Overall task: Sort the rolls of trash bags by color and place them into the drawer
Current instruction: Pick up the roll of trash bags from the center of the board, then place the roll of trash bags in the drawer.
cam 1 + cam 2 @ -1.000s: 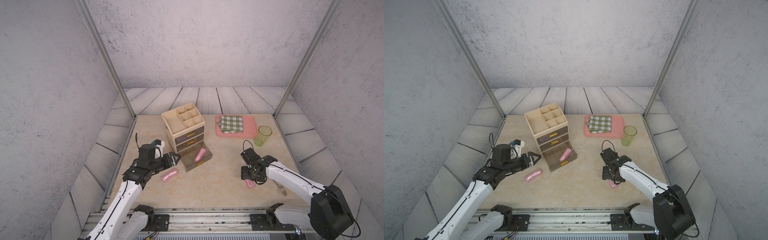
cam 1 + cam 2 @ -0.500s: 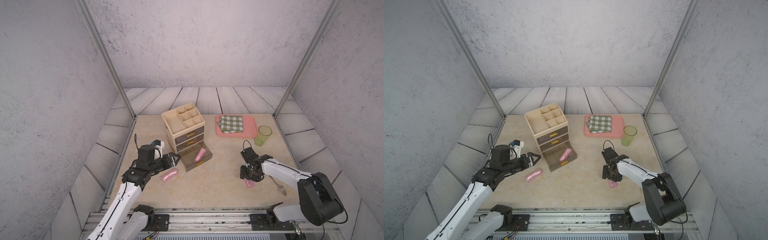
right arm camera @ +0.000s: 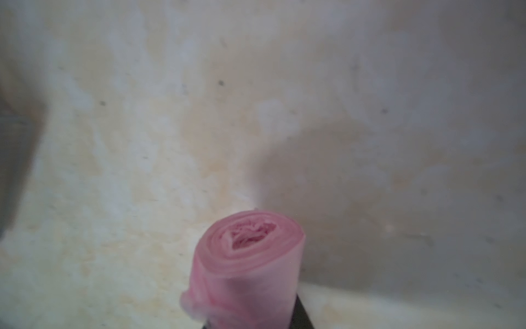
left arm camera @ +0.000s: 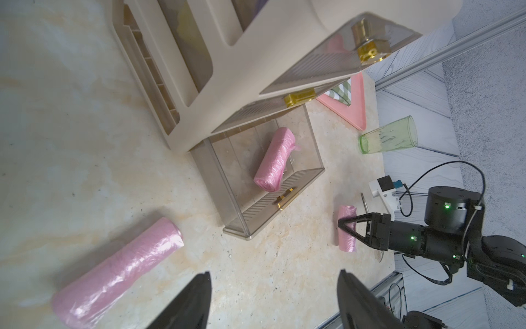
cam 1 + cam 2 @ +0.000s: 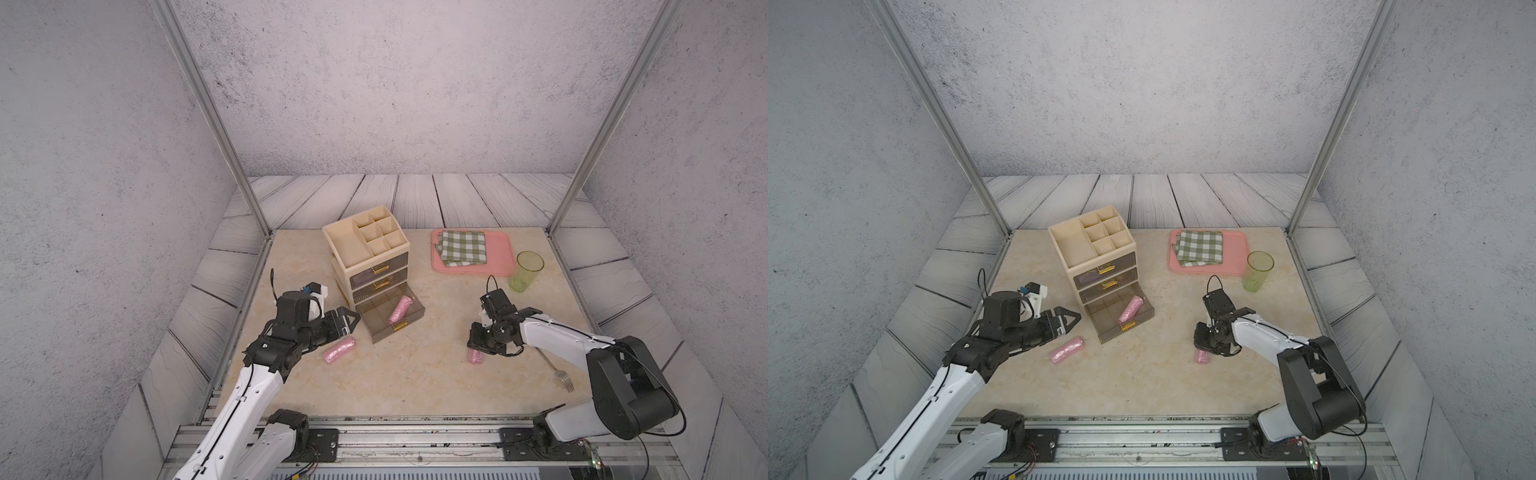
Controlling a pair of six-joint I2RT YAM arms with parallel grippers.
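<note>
The right pincer (image 4: 341, 225) is gripping the right roll (image 4: 347, 242), pinching it across its middle. The roll is sitting at about 4 o'clock on the worktop (image 5: 415, 374) and is sticking out from under the pincer toward 6 o'clock in both top views. I cannot tell whether it is touching the worktop.

The left pincer (image 5: 347, 322) is hanging open. The left roll (image 5: 339, 350) is lying on the worktop just beside it, at its 6 o'clock, untouched. The drawer roll (image 5: 399, 310) is lying slantwise in the open bottom drawer (image 5: 365, 324), at 5 o'clock from the cabinet (image 5: 340, 266).

In the top views the pincer is covering the right roll's far end. The right wrist view is showing that roll blurred and end-on, with its lower part cut off beside a dark sliver of the pincer. The two shut drawers are hiding their contents behind tinted fronts.

All three rolls are showing as small cylinders of pale pink, glossy, crinkled thin plastic. The right roll's end is showing wound layers around a crumpled core.
</note>
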